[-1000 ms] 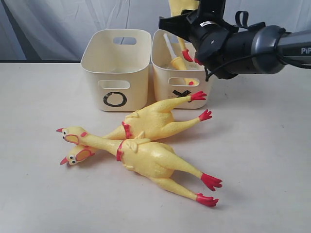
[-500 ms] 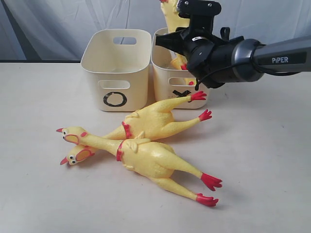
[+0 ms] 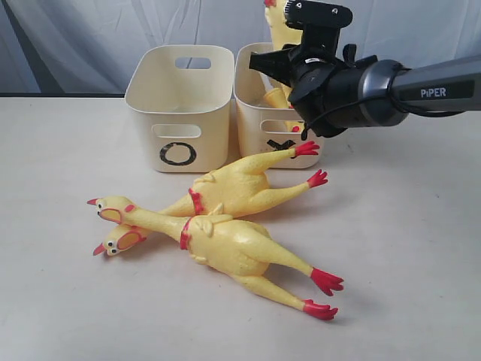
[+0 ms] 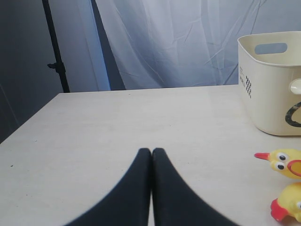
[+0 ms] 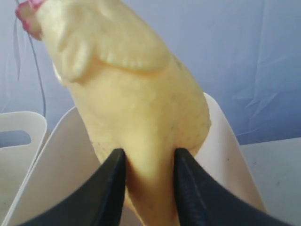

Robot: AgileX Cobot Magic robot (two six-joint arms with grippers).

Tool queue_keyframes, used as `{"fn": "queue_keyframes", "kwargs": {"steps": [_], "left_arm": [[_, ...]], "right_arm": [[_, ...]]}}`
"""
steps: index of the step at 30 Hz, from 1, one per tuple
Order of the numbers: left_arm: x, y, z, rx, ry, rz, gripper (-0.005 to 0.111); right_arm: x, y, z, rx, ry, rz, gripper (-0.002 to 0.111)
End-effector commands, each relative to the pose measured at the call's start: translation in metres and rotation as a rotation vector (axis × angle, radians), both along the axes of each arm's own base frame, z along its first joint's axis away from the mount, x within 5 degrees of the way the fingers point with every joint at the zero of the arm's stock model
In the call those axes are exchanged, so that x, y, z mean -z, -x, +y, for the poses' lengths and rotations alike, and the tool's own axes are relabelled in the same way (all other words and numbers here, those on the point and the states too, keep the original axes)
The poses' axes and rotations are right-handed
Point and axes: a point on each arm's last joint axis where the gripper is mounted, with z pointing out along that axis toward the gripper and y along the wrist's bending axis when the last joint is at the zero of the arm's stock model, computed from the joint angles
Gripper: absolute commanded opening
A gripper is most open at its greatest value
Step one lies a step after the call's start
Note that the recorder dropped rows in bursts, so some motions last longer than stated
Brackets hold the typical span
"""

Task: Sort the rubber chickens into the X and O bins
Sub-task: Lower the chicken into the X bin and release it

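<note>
Pale curtain (image 3: 75, 37) hangs behind a cream bench (image 3: 406, 248). Two matching cream tubs stand side by side at the far middle, the O bin (image 3: 214, 147) on the left and the X bin (image 3: 252, 131) touching it on the right.

Over the X bin, the right pincer (image 5: 148, 157) has its jaws partly spread and clamped on the narrow lower body of a third chicken (image 3: 284, 34). This chicken is upright in the air, and its upper part runs out of the exterior view. A yellow shape (image 3: 274, 98) shows inside the X bin below it; what it belongs to I cannot tell.

Two more rubber chickens lie on the bench near the bins, heads to the left and red feet to the right. The far chicken (image 3: 237, 184) has one foot just in front of the X mark. The near chicken (image 3: 233, 244) lies with its neck crossed over the other's neck.

Well to the left, the left pincer (image 4: 151, 151) is closed with its fingers together, holding nothing, well above bare bench.
</note>
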Motion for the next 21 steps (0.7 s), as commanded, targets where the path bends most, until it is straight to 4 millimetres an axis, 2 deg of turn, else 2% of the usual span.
{"fn": "queue_keyframes", "kwargs": {"steps": [1,4,21], "left_arm": [[-0.0001,0.0001,-0.0003,0.005,-0.001,-0.01,0.0],[-0.0001,0.0001,-0.0003,0.005,-0.001,-0.01,0.0],[-0.0001,0.0001,-0.0003,0.005,-0.001,-0.01,0.0]], "right_arm": [[-0.0074,-0.0026,-0.0035,0.018,0.005,-0.03,0.046],[-0.0073,-0.0025,-0.0034,0.017,0.005,-0.029,0.052],[-0.0071,-0.0021,-0.002,0.001,0.002,-0.017,0.052]]}}
